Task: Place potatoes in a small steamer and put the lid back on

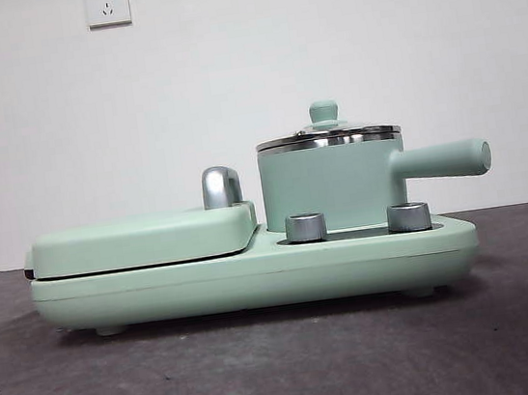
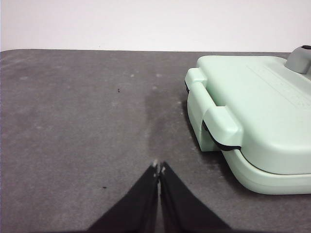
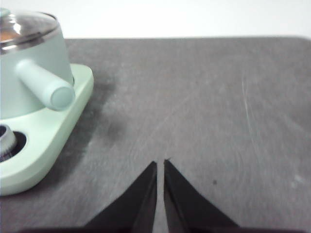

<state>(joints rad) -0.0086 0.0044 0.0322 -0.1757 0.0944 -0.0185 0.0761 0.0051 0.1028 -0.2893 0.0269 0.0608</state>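
The small steamer (image 1: 334, 186) is a mint-green pot with a steel rim, standing on the right of the mint-green base, its handle pointing right. The glass lid (image 1: 327, 133) with its green knob sits on it. It shows too in the right wrist view (image 3: 29, 73), where an orange tint shows through the lid (image 3: 24, 24); the potato itself is not plainly seen. My left gripper (image 2: 159, 168) is shut and empty above the table, beside the grill plate's end. My right gripper (image 3: 160, 163) is shut and empty above the table, off the steamer's handle side. Neither arm shows in the front view.
The flat hinged grill plate (image 1: 143, 241) with a chrome handle (image 1: 221, 187) fills the base's left half; it also shows in the left wrist view (image 2: 257, 116). Two steel knobs (image 1: 306, 227) (image 1: 409, 216) sit at the base's front. The table is dark grey (image 1: 287, 370).
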